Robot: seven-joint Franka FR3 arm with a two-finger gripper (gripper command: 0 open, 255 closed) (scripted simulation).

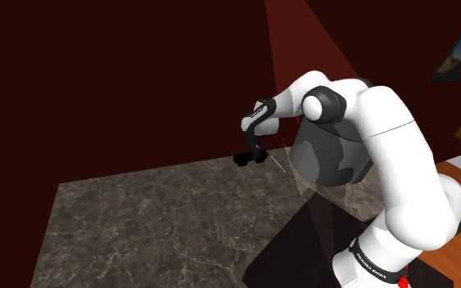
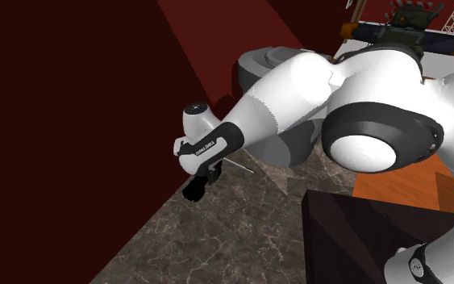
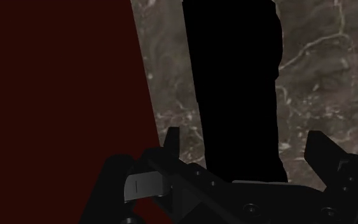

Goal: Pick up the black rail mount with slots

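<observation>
Straddling the black rail mount [image 3: 234,83] with the tool [image 3: 244,141], its fingers [image 3: 172,145] spread wide, one to each side, seemingly not touching it (no pinch as yet). Pointing down at the marble bench [image 1: 138,221], right at its far edge, hard by the foot of the dark red wall [image 1: 138,82]. Finding the rail mount lying flat there, directly beneath the tool, with its long axis running straight ahead from between the fingers and roughly parallel to the wall line. Crossing its narrow width with the closing line, then (probably the right set for a squeeze). Leaving little gap between fingertips and bench in the shoulder view, though not telling whether touching or just clear. Calling, by this reading, for only a short drop and a closing, while minding the wall so close beside one finger. Showing as a plain flat bar of solid black, long and fairly narrow, one long edge straight and the other slightly stepped. Hiding any slots in that unbroken black (none to be made out).
</observation>
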